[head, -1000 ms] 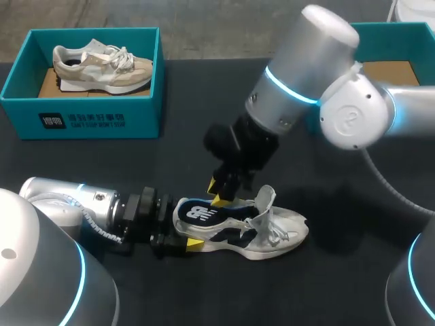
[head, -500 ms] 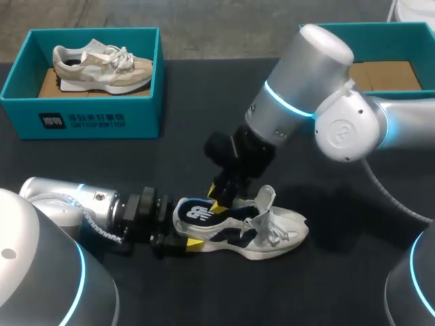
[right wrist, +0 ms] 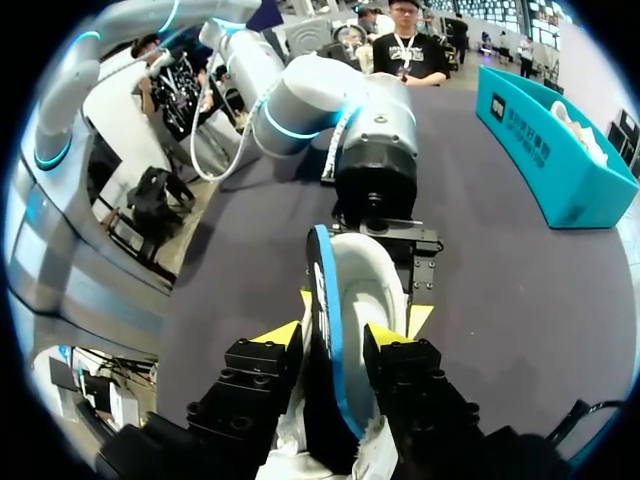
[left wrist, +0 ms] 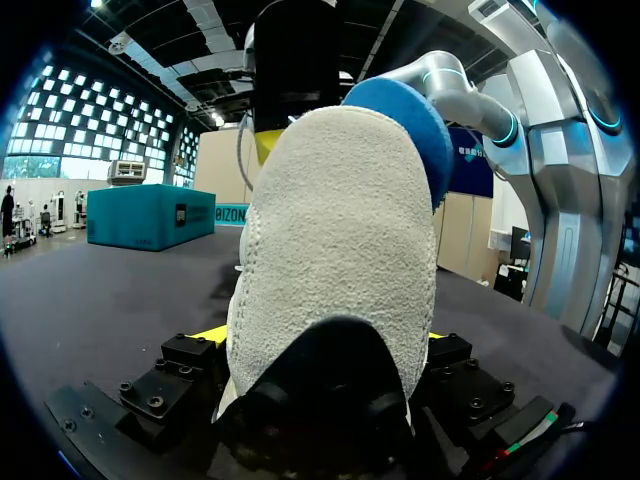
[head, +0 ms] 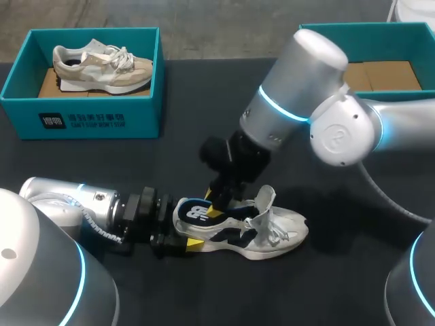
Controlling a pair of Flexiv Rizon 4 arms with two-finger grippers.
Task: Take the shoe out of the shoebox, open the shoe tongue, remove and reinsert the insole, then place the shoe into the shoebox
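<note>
A white and navy shoe [head: 272,231] stands on its sole on the dark table, heel towards my left arm. My left gripper [head: 185,235] holds its heel; in the left wrist view the suede heel [left wrist: 330,240] fills the space between the fingers of that gripper [left wrist: 320,340]. The blue insole [head: 197,213] sticks partly out of the shoe's opening. My right gripper [head: 216,201] comes down from above and is part open around it. In the right wrist view the insole [right wrist: 322,300] stands on edge between the fingers of the right gripper [right wrist: 338,335].
A teal shoebox [head: 81,119] at the back left holds a beige shoe [head: 102,66]. A second teal shoebox [head: 380,30] at the back right shows only its cardboard floor, partly hidden by my right arm. Bare table lies in front of and to the right of the shoe.
My right arm has shifted a little left and lower, bringing its gripper and the insole closer to the shoe's heel. The left arm and the shoe have stayed put.
</note>
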